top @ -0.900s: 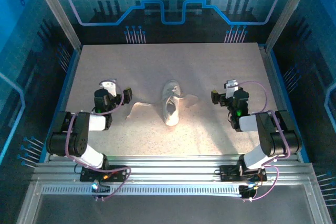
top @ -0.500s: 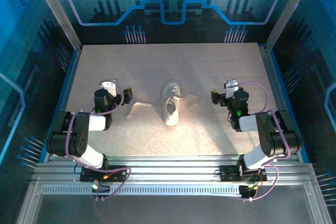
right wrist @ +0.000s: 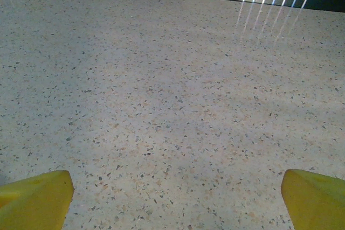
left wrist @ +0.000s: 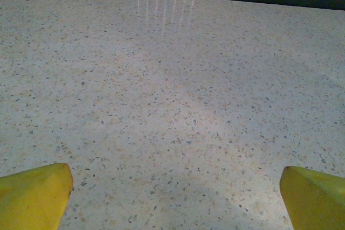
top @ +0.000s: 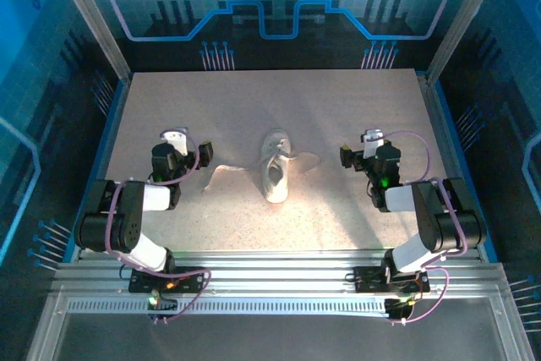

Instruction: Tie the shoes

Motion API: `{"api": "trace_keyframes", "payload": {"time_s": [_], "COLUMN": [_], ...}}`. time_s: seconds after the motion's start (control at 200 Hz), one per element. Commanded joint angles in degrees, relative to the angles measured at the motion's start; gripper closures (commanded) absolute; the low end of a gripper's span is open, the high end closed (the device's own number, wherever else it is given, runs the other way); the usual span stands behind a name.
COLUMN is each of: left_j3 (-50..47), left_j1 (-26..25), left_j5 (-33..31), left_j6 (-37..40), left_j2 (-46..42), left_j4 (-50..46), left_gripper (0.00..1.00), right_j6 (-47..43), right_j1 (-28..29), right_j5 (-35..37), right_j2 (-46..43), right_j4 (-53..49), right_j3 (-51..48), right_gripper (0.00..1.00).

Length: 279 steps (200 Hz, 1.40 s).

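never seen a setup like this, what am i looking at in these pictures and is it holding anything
Two robot arms are bolted at the near edge of a speckled table. The overhead picture looks down from behind them: the left claw and right claw sit either side of a white sneaker, whose loose laces trail out sideways. The other two pictures come from a camera on each wrist; the yellow fingers in the bottom corners are the claw's own. Both claws are open and hold nothing.

Both arms sit folded low, elbows bent out to the sides of their bases, forearms reaching forward; the left claw (top: 174,136) gapes wide and holds nothing; the right claw (top: 370,138) likewise, its yellow fingertips (right wrist: 35,195) spread far apart.
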Motion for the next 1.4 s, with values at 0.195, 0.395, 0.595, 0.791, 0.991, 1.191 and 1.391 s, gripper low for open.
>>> {"api": "trace_keyframes", "payload": {"time_s": [0.195,0.395,0.595,0.791,0.991,1.191,1.391], "left_j3": [-0.31,-0.31,-0.31,-0.31,5.49,15.49,25.39], "left_j1": [-0.33,-0.33,-0.29,-0.24,-0.07,-0.11,-0.24], "left_j5": [-0.43,-0.46,-0.38,-0.03,1.42,1.01,1.15], "left_j6": [1.08,1.08,0.99,0.99,0.86,0.99,-3.86], "left_j2": [0.35,0.37,0.37,0.31,-5.98,-12.62,-11.65], "left_j4": [2.13,2.1,2.12,2.14,-13.78,-39.93,-66.82], "left_gripper": [0.01,0.01,0.01,0.01,0.01,0.05,0.16], "right_j6": [-0.73,-0.71,-0.71,0.45,0.08,7.9,17.98], "right_j1": [-1.01,-1.01,-1.0,-0.99,-0.93,-0.57,3.32], "right_j5": [-0.76,-0.82,-0.88,2.45,2.16,-1.34,-4.81], "right_j2": [-0.05,-0.05,-0.05,-0.49,-8.0,-12.73,-5.91], "right_j4": [0.72,0.74,0.65,1.6,-11.85,-38.46,-57.19], "right_j3": [1.05,1.07,1.08,0.61,4.7,16.19,26.43], "right_gripper": [0.0,0.0,0.0,0.0,0.0,0.05,0.16]}}
